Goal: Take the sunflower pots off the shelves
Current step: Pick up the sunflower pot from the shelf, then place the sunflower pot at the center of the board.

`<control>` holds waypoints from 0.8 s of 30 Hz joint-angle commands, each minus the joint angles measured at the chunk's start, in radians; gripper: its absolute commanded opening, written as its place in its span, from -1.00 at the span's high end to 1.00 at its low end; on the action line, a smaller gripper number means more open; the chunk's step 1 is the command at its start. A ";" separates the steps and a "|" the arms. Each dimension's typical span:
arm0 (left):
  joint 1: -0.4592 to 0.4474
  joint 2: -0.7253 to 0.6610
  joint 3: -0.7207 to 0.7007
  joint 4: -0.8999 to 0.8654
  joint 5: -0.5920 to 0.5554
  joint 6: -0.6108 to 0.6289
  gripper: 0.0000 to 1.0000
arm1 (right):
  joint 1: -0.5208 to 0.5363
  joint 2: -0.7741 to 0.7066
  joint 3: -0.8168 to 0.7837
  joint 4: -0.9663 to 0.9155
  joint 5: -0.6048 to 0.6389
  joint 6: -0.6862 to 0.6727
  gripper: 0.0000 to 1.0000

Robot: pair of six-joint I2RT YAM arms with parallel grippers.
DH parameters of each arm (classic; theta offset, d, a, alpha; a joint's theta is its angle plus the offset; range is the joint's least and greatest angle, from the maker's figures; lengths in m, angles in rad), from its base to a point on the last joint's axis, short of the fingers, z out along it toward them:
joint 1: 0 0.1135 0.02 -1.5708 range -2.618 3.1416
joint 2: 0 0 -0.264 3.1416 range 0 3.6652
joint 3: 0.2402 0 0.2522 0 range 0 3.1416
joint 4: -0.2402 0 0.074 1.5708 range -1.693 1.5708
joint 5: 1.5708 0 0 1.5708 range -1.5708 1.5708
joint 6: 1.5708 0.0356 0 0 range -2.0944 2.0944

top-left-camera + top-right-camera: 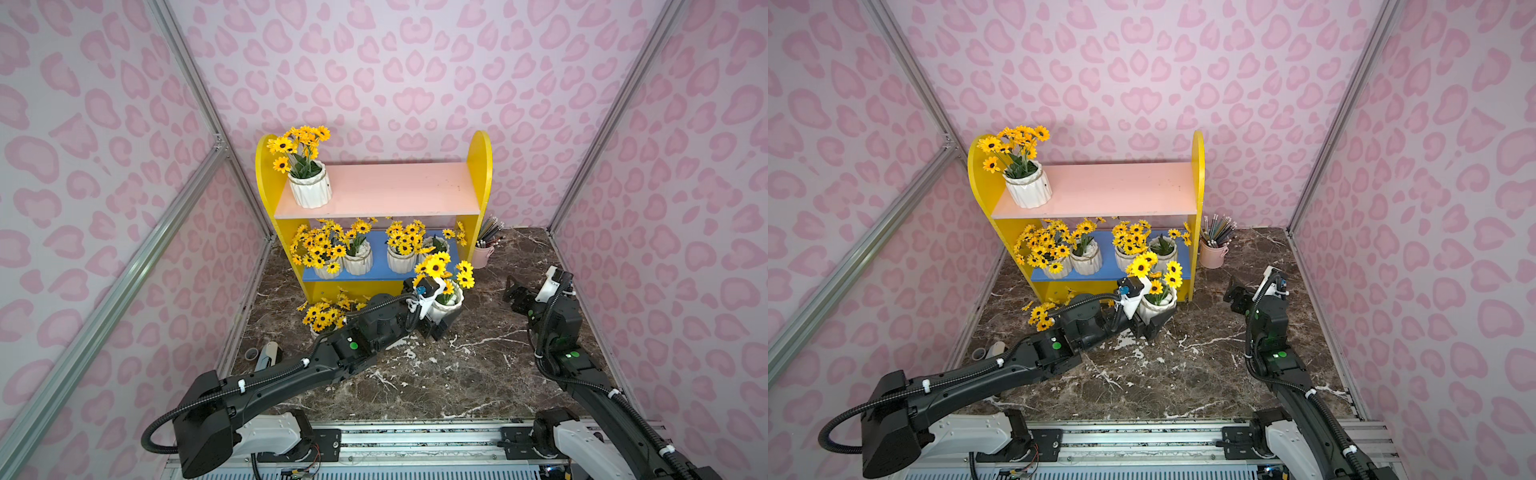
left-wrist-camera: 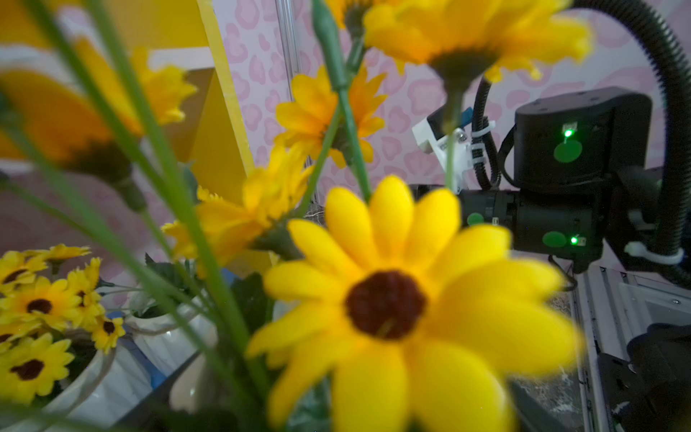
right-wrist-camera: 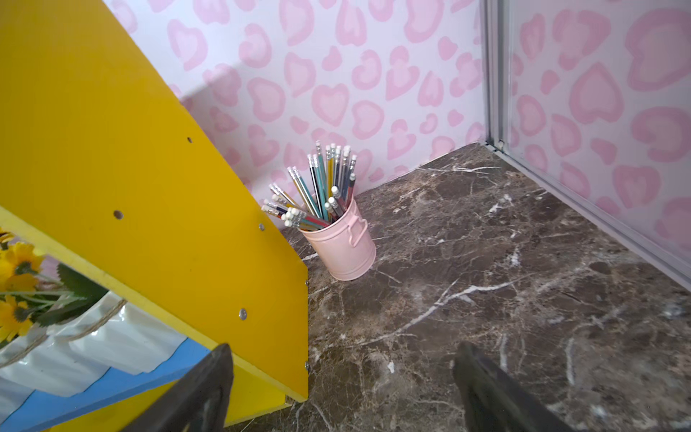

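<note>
The shelves [image 1: 480, 166] hold one sunflower pot [image 1: 311, 191] at the left end of their pink top board [image 1: 395, 187] and four more pots [image 1: 358, 262] crowded along the blue lower board [image 1: 380, 257]. In front of the shelves' right foot, the left gripper [image 1: 442, 316] has its jaws spread wide on either side of a sixth pot [image 1: 451, 305], though whether they press it I cannot tell. A seventh pot [image 1: 322, 318] sits before the left foot, half hidden by the left arm [image 1: 332, 357]. Off the shelves' right side the right gripper [image 3: 342, 374] hangs wide open and empty, near the pink cup of pencils [image 1: 483, 254] just beside the right panel.
</note>
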 commanded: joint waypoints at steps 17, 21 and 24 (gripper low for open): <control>-0.087 0.543 -0.065 0.775 -0.082 -0.109 0.93 | -0.039 -0.014 -0.045 0.016 -0.058 0.036 -0.84; -0.088 0.621 -0.078 0.879 -0.105 -0.115 0.93 | -0.039 -0.004 -0.049 0.022 -0.086 0.031 -0.83; -0.088 0.665 -0.085 0.917 -0.105 -0.110 0.93 | -0.039 0.004 -0.052 0.033 -0.119 0.013 -0.83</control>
